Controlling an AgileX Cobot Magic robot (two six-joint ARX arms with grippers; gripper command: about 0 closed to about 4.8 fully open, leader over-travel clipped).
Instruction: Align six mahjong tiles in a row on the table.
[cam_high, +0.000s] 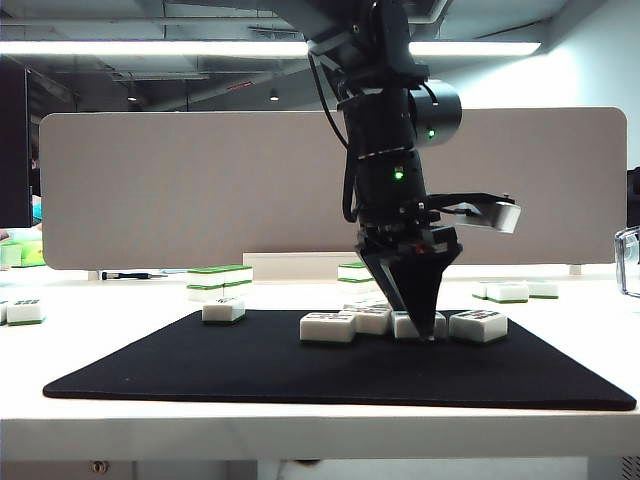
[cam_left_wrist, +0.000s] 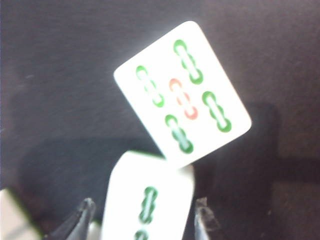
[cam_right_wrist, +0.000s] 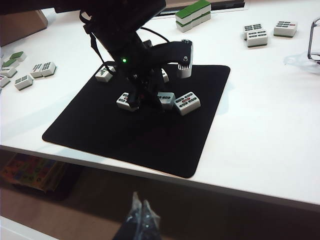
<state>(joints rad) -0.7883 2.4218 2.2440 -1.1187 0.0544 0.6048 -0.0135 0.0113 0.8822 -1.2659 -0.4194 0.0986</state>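
On the black mat (cam_high: 300, 375), just right of its middle, you have a loose cluster of mahjong tiles (cam_high: 400, 322) lying face up: not yet in a straight line, some touching, one angled. A further tile (cam_high: 223, 310) sits apart toward the mat's far left edge. The left wrist view shows two of the cluster close up: a five-bamboo tile (cam_left_wrist: 182, 92), four green sticks around one red, lies tilted on the mat, and a second tile (cam_left_wrist: 147, 197) with green sticks touches its corner and lies between the two fingertips (cam_left_wrist: 80, 220).

Your left gripper (cam_high: 432, 335) points straight down into the cluster, tips at mat level beside the rightmost tile (cam_high: 478, 325). Its jaws are spread to either side of that second tile; you cannot tell from the pictures whether the pads are pressing its sides yet.

Your right gripper (cam_right_wrist: 140, 217) hangs off the near edge of the worktop (cam_right_wrist: 260, 125), well above the surface level and well apart from the mat; its jaws look pressed together.

Farther out on the white worktop, a green-topped stack (cam_high: 220, 282) stands beyond the mat's far left corner, a smaller stack (cam_high: 355, 271) behind the arm, more loose tiles (cam_high: 515, 291) lie far right, and others (cam_high: 22, 310) at the left edge. A grey divider panel (cam_high: 200, 190) runs across the back.
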